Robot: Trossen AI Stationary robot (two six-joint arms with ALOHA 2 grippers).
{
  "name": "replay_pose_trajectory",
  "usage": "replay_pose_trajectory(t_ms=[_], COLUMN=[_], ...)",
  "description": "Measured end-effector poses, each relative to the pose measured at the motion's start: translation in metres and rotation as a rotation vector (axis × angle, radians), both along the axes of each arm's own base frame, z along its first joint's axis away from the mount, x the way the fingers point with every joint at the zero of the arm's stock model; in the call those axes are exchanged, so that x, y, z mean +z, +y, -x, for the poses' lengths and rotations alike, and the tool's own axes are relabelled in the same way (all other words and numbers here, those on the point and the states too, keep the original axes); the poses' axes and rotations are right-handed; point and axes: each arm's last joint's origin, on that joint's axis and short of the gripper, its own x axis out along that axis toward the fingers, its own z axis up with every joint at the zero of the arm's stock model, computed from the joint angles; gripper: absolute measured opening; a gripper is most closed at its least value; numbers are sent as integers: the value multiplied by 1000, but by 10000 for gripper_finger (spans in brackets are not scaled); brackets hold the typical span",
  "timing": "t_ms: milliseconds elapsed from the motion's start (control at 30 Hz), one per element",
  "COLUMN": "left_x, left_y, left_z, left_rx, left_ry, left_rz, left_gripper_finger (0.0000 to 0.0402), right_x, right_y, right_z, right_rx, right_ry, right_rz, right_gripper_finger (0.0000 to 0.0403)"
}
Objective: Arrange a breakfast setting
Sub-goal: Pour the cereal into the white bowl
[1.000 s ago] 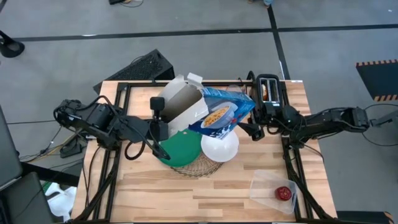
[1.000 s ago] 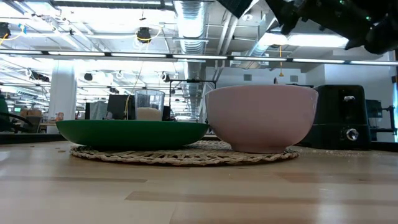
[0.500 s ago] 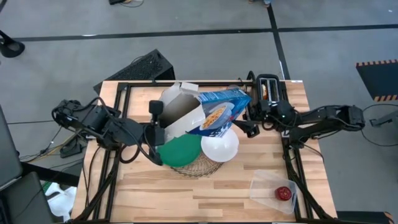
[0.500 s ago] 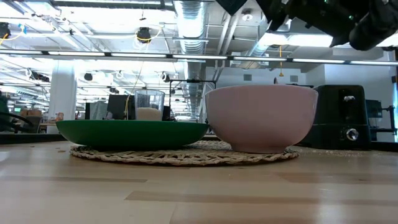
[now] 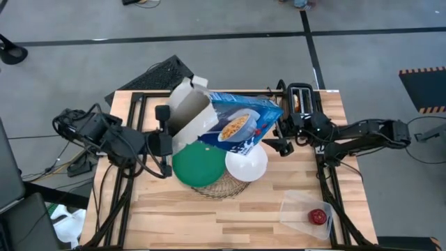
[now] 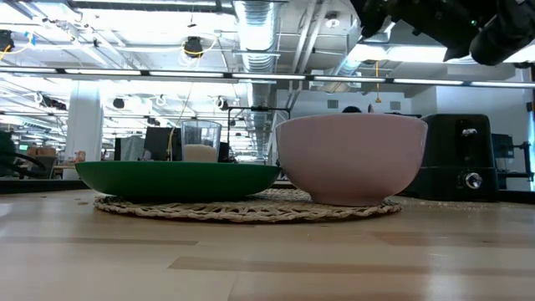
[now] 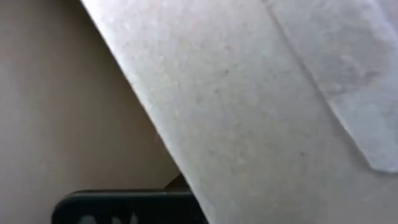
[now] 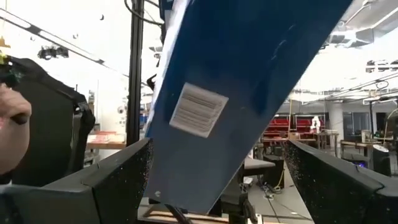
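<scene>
A blue cereal box (image 5: 237, 125) with open grey flaps (image 5: 189, 111) hangs over the white bowl (image 5: 247, 164) and green plate (image 5: 200, 166), which sit on the round woven mat (image 5: 219, 187). My left gripper (image 5: 164, 143) is at the box's open end. My right gripper (image 5: 277, 138) is shut on its closed end. The bowl (image 6: 351, 159) and plate (image 6: 177, 179) also show in the low view, with a clear glass (image 6: 201, 140) behind them. A red apple (image 5: 318, 216) lies in a clear tub. No spoon or loose cereal shows. My left gripper is on a grey flap (image 7: 261, 124) at the box's open end, coming from the table's left side. The cardboard fills the wrist view and hides the place of contact. My right gripper holds the box's closed end (image 8: 205, 124) between its two fingers (image 8: 118, 180), coming level from the table's right side. The box is lifted clear above the bowl, lying lengthwise across the table.
A black toaster (image 5: 301, 101) stands at the far right, just behind my right gripper; it also shows in the low view (image 6: 468, 159). The clear plastic tub (image 5: 306, 213) sits near the front right. Bare wood lies along the near edge.
My left gripper has gone toward the table's left and far edges, and the box's open end with its flaps has swung that way with it. The box still lies roughly across the table. Its closed end has stayed at my right gripper.
</scene>
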Motion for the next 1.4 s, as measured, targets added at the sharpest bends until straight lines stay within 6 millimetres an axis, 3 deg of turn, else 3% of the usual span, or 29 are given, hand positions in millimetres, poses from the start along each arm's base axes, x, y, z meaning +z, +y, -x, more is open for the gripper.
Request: replay_pose_trajectory(t_ms=[433, 933, 1400], left_x=[-2, 4, 7], left_y=[0, -4, 8], left_z=[-3, 4, -1], left_rx=[-15, -121, -64], left_ry=[16, 0, -30], left_rz=[-7, -3, -4], left_gripper_finger=[0, 0, 0], right_x=[12, 12, 24], right_y=[4, -11, 1], right_z=[-3, -1, -1], right_rx=[121, 150, 261], right_ry=[-13, 26, -38], right_rz=[48, 51, 147], right_gripper_finger=[388, 388, 388])
